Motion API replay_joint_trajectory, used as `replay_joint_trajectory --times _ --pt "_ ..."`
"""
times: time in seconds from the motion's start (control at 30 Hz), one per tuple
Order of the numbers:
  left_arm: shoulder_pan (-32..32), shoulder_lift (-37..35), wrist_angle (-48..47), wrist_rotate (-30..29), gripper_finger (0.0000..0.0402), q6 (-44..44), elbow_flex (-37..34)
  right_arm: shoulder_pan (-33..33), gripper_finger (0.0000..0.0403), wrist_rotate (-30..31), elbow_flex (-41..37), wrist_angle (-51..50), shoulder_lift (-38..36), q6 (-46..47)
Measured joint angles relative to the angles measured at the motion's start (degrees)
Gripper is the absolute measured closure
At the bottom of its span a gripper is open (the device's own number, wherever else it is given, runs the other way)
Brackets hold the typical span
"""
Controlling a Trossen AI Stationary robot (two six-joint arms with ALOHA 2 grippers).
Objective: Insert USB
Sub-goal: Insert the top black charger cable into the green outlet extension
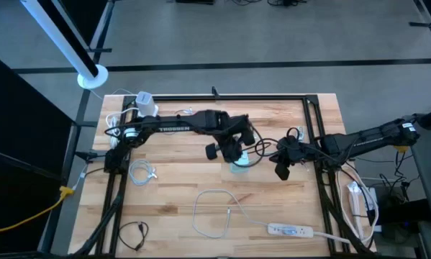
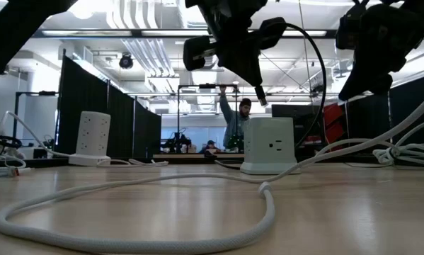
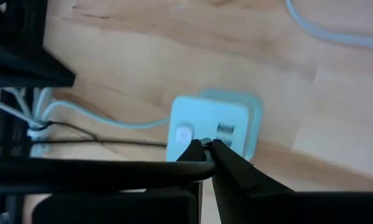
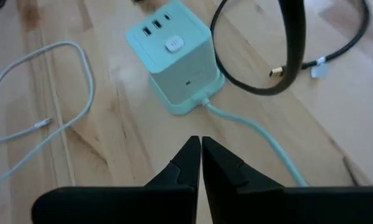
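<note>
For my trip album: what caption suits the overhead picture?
Left gripper holds a black cable above the power cube; right gripper waits beside, shut.

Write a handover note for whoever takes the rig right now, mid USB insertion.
Left gripper: jaws shut on the black USB cable, above the power cube mid-table.
Right gripper: jaws shut, empty, hovering beside the cube.
Done: cable is lifted; its USB plug hangs near the cube's top, not inserted.
Left: line the plug up with a USB port on the cube's top and push it in.
</note>
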Motion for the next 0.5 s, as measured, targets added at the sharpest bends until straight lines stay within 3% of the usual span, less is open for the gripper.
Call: replay_joint_trajectory --times 0.33,0.4,0.5 --pt "4.4 -0.1 -1.5 -10.1 0.0392 8.4 1.2 0.9 0.0403 0.9 0.2 1.2 2.3 6.9" --pt "3.9 -0.1 -1.6 -14.6 0.0392 7.3 1.0 1.7 0.0403 2.2 0.6 1.1 2.1 5.6" --pt "2.5 -0.1 -1.5 -11.3 0.0392 5.7 1.0 2.4 0.0403 3.7 1.2 1.4 1.9 2.7"
